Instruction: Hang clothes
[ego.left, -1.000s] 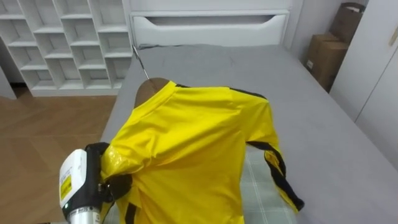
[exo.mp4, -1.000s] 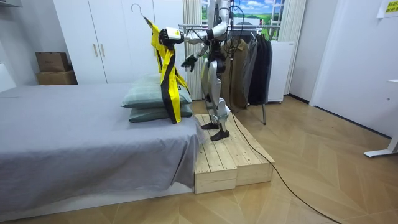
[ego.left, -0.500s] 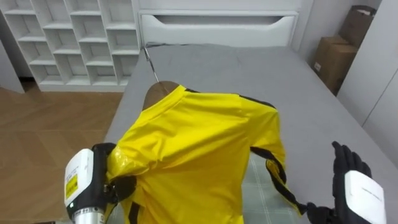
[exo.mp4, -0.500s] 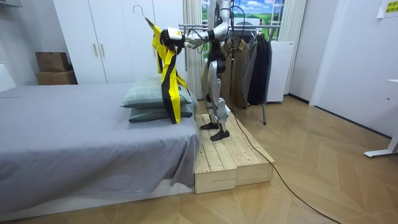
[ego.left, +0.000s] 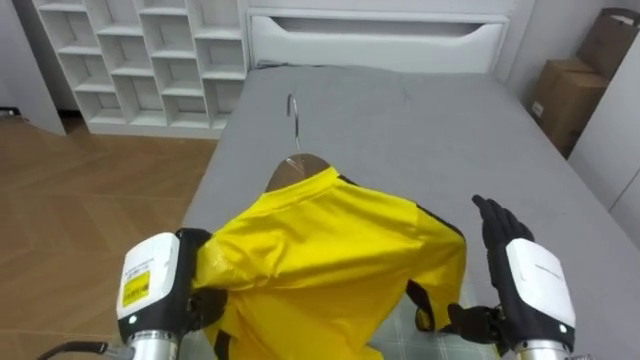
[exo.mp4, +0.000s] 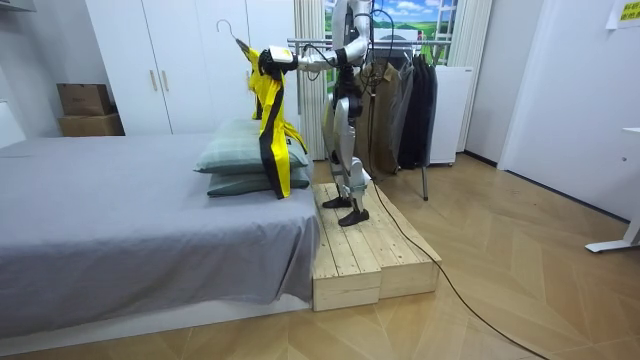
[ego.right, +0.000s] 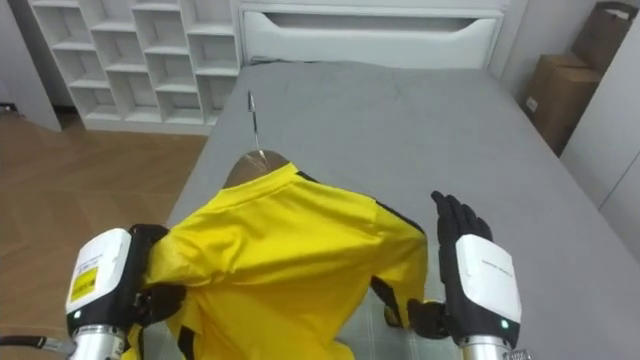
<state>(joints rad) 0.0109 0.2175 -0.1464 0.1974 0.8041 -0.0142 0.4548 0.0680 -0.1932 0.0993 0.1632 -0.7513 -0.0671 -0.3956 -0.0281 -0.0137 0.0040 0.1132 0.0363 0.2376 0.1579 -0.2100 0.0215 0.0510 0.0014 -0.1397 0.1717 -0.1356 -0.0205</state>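
Observation:
A yellow shirt with black trim hangs on a wooden hanger whose metal hook points up. My left hand is shut on the shirt's left shoulder and holds it up over the grey bed. Just right of the shirt's other shoulder, my right hand is raised and open with straight fingers, not touching the cloth as far as I can see. In the room view I stand on a wooden platform beside the bed, with the shirt held out at chest height.
White cubby shelves stand past the bed on the left, and cardboard boxes on the right. In the room view two pillows lie under the shirt, and a rack of dark coats stands behind me.
My right hand has come up into view beside the shirt's right shoulder. The left hand still holds the shirt at about the same height. The eye view has shifted.

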